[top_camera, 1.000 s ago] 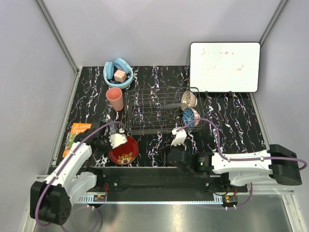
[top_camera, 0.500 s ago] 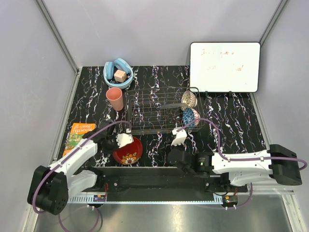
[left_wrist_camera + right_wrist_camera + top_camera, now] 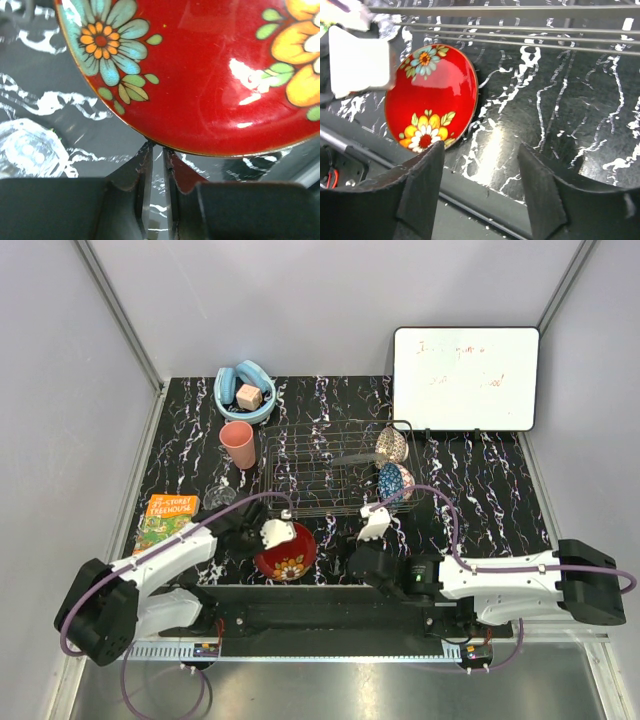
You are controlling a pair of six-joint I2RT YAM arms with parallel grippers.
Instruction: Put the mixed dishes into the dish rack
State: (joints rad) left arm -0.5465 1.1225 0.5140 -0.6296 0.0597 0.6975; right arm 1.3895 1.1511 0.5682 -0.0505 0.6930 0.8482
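The red floral bowl point(image 3: 290, 558) is at the table's near edge, tilted, and fills the left wrist view point(image 3: 200, 75). My left gripper point(image 3: 280, 538) point(image 3: 156, 146) is shut on its rim. The right gripper point(image 3: 362, 558) point(image 3: 482, 170) hangs open just right of the bowl point(image 3: 432, 95), holding nothing. The silver dish rack point(image 3: 300, 475) point(image 3: 520, 25) lies behind them, with a blue patterned bowl point(image 3: 394, 481) and a pale speckled bowl point(image 3: 391, 444) on edge at its right end. A salmon-pink cup point(image 3: 238, 444) and a clear glass tumbler point(image 3: 222, 497) point(image 3: 30, 150) stand left of the rack.
A light-blue headphone-like ring point(image 3: 245, 390) with a wooden block sits at the back left. A whiteboard point(image 3: 465, 378) leans at the back right. An orange book point(image 3: 165, 520) lies at the left edge. A black rail point(image 3: 485, 205) runs along the near edge.
My left gripper has carried the red floral bowl to the right, toward the middle and the right gripper. The right arm has stayed where it was.
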